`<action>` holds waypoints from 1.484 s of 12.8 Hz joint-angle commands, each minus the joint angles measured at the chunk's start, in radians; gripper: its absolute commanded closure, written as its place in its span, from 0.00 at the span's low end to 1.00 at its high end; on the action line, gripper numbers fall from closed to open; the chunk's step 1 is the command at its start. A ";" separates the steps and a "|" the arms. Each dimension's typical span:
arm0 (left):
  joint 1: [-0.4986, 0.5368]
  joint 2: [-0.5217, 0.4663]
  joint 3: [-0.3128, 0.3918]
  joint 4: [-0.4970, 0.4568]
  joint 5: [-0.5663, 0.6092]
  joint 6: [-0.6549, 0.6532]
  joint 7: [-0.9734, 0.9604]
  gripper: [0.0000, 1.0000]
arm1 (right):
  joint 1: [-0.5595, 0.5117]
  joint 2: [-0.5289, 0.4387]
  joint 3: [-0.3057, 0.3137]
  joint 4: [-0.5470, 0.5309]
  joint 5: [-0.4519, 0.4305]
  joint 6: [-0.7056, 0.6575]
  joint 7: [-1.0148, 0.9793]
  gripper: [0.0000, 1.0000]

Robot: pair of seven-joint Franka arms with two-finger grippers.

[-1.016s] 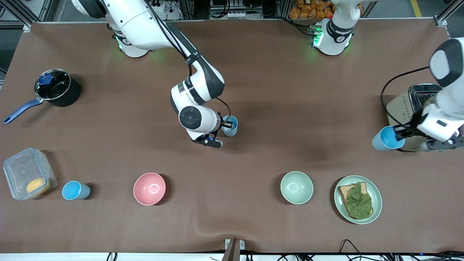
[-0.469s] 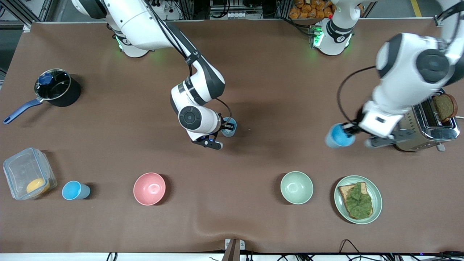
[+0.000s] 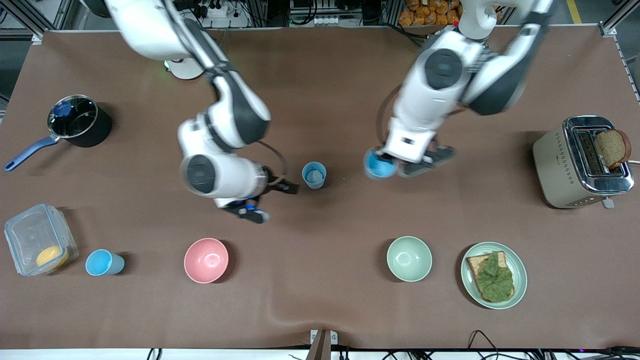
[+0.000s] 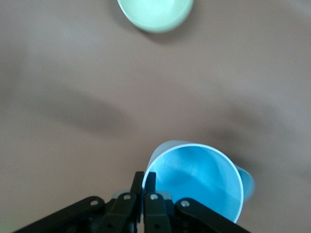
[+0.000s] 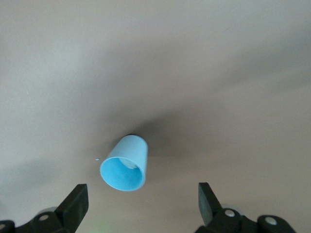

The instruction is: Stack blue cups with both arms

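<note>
I counted three blue cups: one standing mid-table point(image 3: 314, 175), one in my left gripper point(image 3: 378, 165), one by the box point(image 3: 103, 263) (a lemon-coloured thing inside). Two bowls point(image 3: 206, 260) point(image 3: 409, 258), one plate point(image 3: 520, 275), one toaster point(image 3: 582, 162), one pot point(image 3: 80, 121).

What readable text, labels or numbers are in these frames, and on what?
None can be read.
Toaster: a dotted pattern on its side, no legible lettering.
Right arm's base and left arm's base: no mark can be made out.
Grey-blue cup, sky-blue cup in the left gripper, bowls, plate, pot and container: plain, no print visible.
</note>
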 commanded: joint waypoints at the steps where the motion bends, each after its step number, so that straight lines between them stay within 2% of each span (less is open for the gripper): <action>1: -0.126 0.179 0.015 0.196 0.068 -0.013 -0.184 1.00 | -0.138 -0.065 0.016 -0.023 -0.039 -0.121 -0.142 0.00; 2: -0.166 0.225 0.016 0.235 0.121 -0.011 -0.256 1.00 | -0.173 -0.085 0.016 -0.024 -0.076 -0.152 -0.169 0.00; 3: -0.187 0.264 0.015 0.267 0.158 -0.008 -0.302 1.00 | -0.196 -0.106 0.016 -0.029 -0.149 -0.170 -0.181 0.00; 5: -0.218 0.308 0.015 0.287 0.173 0.030 -0.316 1.00 | -0.223 -0.126 0.016 -0.027 -0.281 -0.221 -0.248 0.00; 10: -0.253 0.364 0.016 0.283 0.197 0.078 -0.345 1.00 | -0.339 -0.190 0.018 -0.061 -0.326 -0.241 -0.404 0.00; 15: -0.267 0.393 0.018 0.263 0.228 0.076 -0.358 1.00 | -0.411 -0.408 0.018 -0.205 -0.434 -0.226 -0.520 0.00; 17: -0.272 0.402 0.018 0.257 0.263 0.076 -0.376 1.00 | -0.439 -0.512 0.016 -0.291 -0.441 -0.160 -0.522 0.00; 18: -0.270 0.410 0.016 0.260 0.265 0.076 -0.376 1.00 | -0.440 -0.534 0.014 -0.293 -0.446 -0.161 -0.523 0.00; 19: -0.266 0.411 0.016 0.263 0.263 0.076 -0.376 0.95 | -0.443 -0.554 0.011 -0.291 -0.455 -0.166 -0.529 0.00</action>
